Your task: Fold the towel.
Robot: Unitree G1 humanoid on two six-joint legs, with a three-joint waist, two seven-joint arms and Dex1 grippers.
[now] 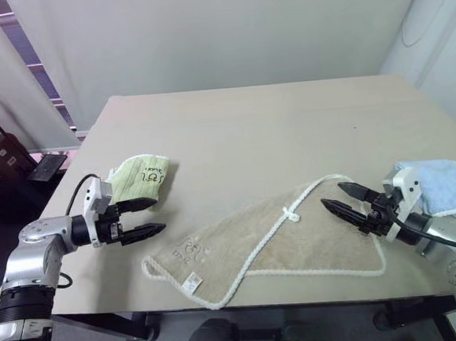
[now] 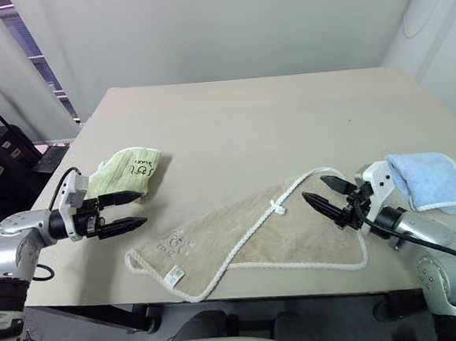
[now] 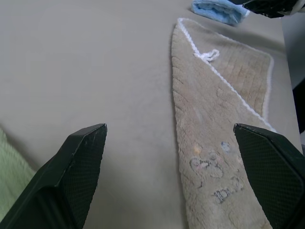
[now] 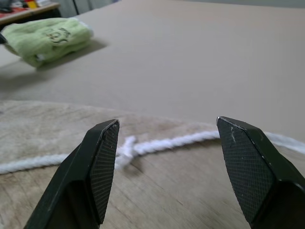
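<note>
Folding this well depends on each hand taking a real corner, not a loose bit of cord. The towel lies along the near edge of the surface, already doubled on a slant, with a white cord edging it and a small knot on the upper layer. The left hand hovers wide and empty near the left edge, between the green cloth and the towel's label end, clear of both. The right hand also stands spread and empty, over the towel's end near the right edge, just beside the blue cloth. My advice: lower each hand onto its own towel corner, pinch terry and cord together, lift both ends evenly, and keep clear of the two other cloths so neither gets dragged
</note>
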